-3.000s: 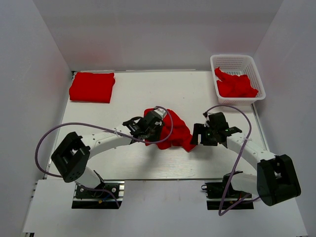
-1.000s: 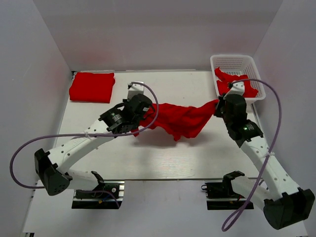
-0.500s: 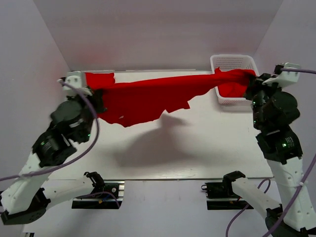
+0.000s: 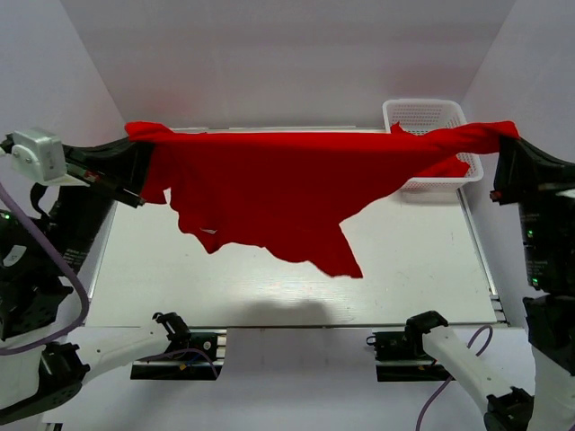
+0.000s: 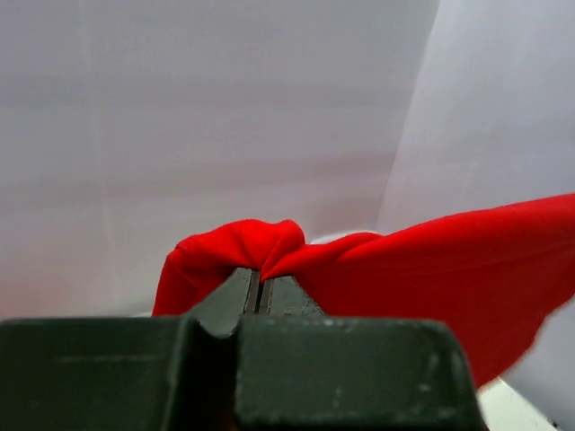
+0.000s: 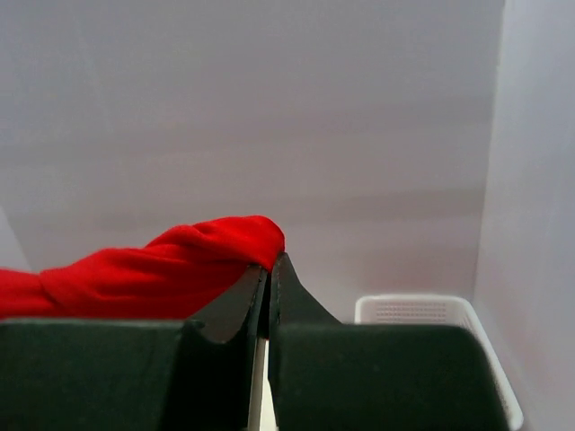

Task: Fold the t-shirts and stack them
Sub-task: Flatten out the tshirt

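- Top external: the red t-shirt (image 4: 278, 193) hangs in the air, stretched wide between the two arms above the counter (image 4: 413, 269).
  - The left claw (image 4: 135, 153) pinches one bunched upper corner at far left.
  - The right claw (image 4: 503, 142) pinches the other corner at far right, in front of the white lattice basket (image 4: 422, 109).
  - The top edge is taut. The lower edge hangs ragged, with one point lowest near the centre.
  - I cannot tell whether any red cloth lies in the basket behind the held corner.
- Change: three seconds ago this t-shirt was a crumpled heap on the counter between the claws. Both arms have since risen and parted, and the cloth has opened out.
  - Judgement: the shake-out is about done. Laying the t-shirt flat for folding looks like the next step.
- Left wrist: the left claw (image 5: 260, 292) is pressed together on a knot of t-shirt (image 5: 431, 269) cloth, which runs off to the right.
- Right wrist: the right claw (image 6: 268, 287) is pressed together on a t-shirt (image 6: 153, 269) fold trailing left. The basket (image 6: 422, 310) sits below right.
  - Judgement: both grips are on bunched corners, so the cloth may land wrinkled there.
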`<state>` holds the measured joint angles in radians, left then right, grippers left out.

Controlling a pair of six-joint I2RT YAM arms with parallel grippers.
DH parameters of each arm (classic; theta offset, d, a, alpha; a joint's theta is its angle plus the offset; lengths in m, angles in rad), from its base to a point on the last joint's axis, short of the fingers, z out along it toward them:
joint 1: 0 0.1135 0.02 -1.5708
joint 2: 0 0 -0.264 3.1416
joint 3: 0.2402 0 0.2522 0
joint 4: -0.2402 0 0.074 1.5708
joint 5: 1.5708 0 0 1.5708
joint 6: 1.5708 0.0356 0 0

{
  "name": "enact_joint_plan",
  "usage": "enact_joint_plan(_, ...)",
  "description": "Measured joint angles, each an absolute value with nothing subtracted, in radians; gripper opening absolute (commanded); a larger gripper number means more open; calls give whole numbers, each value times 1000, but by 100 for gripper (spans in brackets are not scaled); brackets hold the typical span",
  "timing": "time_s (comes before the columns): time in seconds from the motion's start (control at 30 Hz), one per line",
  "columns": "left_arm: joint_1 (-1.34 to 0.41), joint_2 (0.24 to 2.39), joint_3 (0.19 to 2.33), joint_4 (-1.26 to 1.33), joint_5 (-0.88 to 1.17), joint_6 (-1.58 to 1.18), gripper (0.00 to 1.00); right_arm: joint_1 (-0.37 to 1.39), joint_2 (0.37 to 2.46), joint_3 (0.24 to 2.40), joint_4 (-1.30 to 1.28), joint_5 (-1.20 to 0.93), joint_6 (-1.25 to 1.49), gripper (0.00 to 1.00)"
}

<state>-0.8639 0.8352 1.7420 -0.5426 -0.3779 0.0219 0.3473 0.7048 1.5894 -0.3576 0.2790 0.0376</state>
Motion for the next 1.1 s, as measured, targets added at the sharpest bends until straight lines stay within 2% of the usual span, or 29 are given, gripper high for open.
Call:
enact_joint_plan(0.2, -863, 897, 1725, -496, -499, 31, 0, 347, 651, 1465, -335, 261, 76, 0)
enact_joint_plan(0.4, -847, 1141, 1506, -360, -789, 26, 0, 346, 760, 1148, -324, 309, 191, 0)
enact_joint_plan(0.47, -819, 1266, 1428, -323, -828, 15, 0, 342, 862, 1053, -313, 324, 237, 13)
enact_joint_plan(0.5, -790, 1350, 1406, -328, -833, 2, 11, 339, 955, 1015, -315, 335, 260, 23)
enact_joint_plan(0.53, -762, 1438, 1400, -330, -833, -20, 28, 333, 1045, 997, -320, 338, 278, 55)
enact_joint_plan(0.57, -727, 1522, 1401, -328, -831, -32, 50, 329, 1137, 989, -319, 337, 295, 72)
enact_joint_plan(0.6, -688, 1619, 1415, -339, -828, -53, 85, 323, 1248, 989, -332, 335, 307, 90)
enact_joint_plan(0.63, -651, 1715, 1455, -361, -832, -75, 98, 317, 1342, 1007, -360, 330, 318, 90)
enact_joint_plan(0.73, -539, 2055, 1733, -514, -822, -163, 99, 303, 1562, 1094, -432, 305, 314, 90)
enact_joint_plan(0.83, -467, 2284, 1998, -619, -793, -206, 99, 297, 1616, 1160, -448, 261, 308, 90)
enact_joint_plan(0.97, -418, 2306, 2022, -674, -710, -215, 99, 297, 1570, 1199, -424, 179, 268, 90)
enact_joint_plan(1.1, -411, 2189, 1905, -670, -609, -228, 99, 299, 1538, 1194, -407, 67, 198, 90)
